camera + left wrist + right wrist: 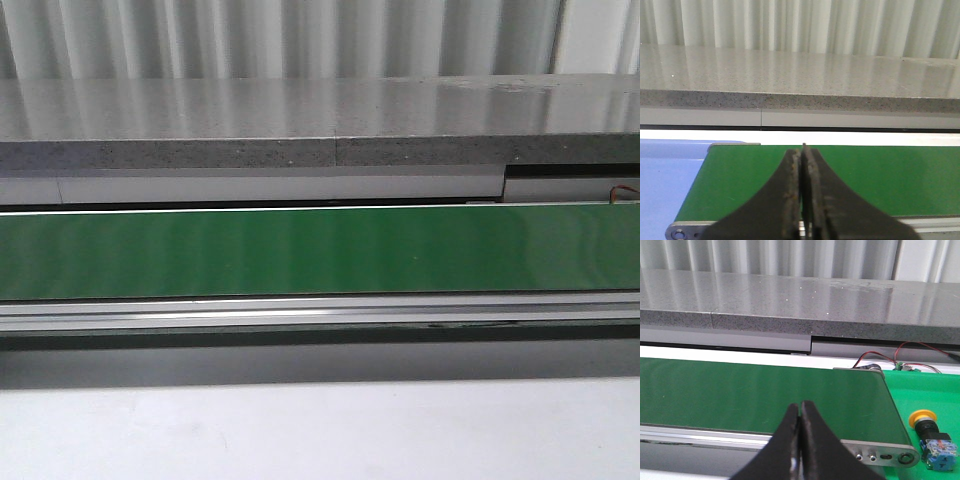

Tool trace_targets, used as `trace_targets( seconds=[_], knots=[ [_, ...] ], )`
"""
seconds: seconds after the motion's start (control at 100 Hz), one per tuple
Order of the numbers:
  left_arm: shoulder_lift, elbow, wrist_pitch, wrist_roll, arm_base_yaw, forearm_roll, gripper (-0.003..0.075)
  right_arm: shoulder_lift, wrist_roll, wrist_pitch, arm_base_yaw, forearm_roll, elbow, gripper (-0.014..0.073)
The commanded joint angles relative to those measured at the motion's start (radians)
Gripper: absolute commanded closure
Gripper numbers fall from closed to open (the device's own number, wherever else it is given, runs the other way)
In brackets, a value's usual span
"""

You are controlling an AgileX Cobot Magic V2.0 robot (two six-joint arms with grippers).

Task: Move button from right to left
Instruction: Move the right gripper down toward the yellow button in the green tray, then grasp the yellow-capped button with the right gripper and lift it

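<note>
Both grippers, left (803,150) and right (800,407), pressed closed and empty above the green belt (320,250); the button (931,438) lies beyond the belt's right end, at four o'clock, unseen from the front.

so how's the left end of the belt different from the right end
The left belt end borders a blue surface, and nothing lies beside it. The right belt end borders a green surface where the button lies, with red wires behind. Both carry the same green belt.

Left black curved-finger end effector (801,200) with worn, scuffed inner pads (790,200); right black end effector (800,440) smoother, cleaner
</note>
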Motion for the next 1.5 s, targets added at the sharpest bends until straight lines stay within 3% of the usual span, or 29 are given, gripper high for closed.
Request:
trace_targets(
  seconds=[0.0, 0.16, 0.27, 0.46, 0.72, 0.95, 1.05, 1.22, 1.29, 1.49],
  knots=[
    [-0.032, 0.024, -0.084, -0.011, 0.002, -0.005, 0.0740, -0.015, 0.000, -0.084, -0.001, 0.000, -0.016, 0.0661],
    [-0.032, 0.024, -0.084, -0.011, 0.002, -0.005, 0.0740, -0.015, 0.000, -0.191, -0.002, 0.015, -0.023, 0.0661],
    [-0.032, 0.024, -0.084, -0.011, 0.002, -0.005, 0.0740, -0.004, 0.000, -0.148, -0.002, 0.114, -0.099, 0.0661],
    [-0.032, 0.024, -0.084, -0.011, 0.002, -0.005, 0.0740, 0.165, 0.000, 0.126, -0.002, 0.164, -0.368, 0.0661],
    [-0.032, 0.024, -0.084, -0.011, 0.002, -0.005, 0.0740, 0.571, 0.000, 0.683, -0.002, 0.164, -0.820, 0.0661],
    [-0.032, 0.024, -0.084, -0.011, 0.002, -0.005, 0.0740, 0.778, 0.000, 0.778, -0.002, 0.165, -0.938, 0.0649],
    [-0.032, 0.024, -0.084, -0.011, 0.002, -0.005, 0.0740, 0.818, 0.000, 0.809, -0.002, 0.165, -0.938, 0.0538],
    [-0.032, 0.024, -0.084, -0.011, 0.002, -0.005, 0.0740, 0.860, 0.000, 0.822, -0.002, 0.165, -0.938, 0.0119],
    [-0.032, 0.024, -0.084, -0.011, 0.002, -0.005, 0.0740, 0.867, 0.000, 0.810, -0.002, 0.165, -0.938, 0.0000],
    [-0.032, 0.024, -0.084, -0.011, 0.002, -0.005, 0.0740, 0.941, 0.000, 0.812, -0.057, 0.124, -0.979, -0.0036]
  ],
)
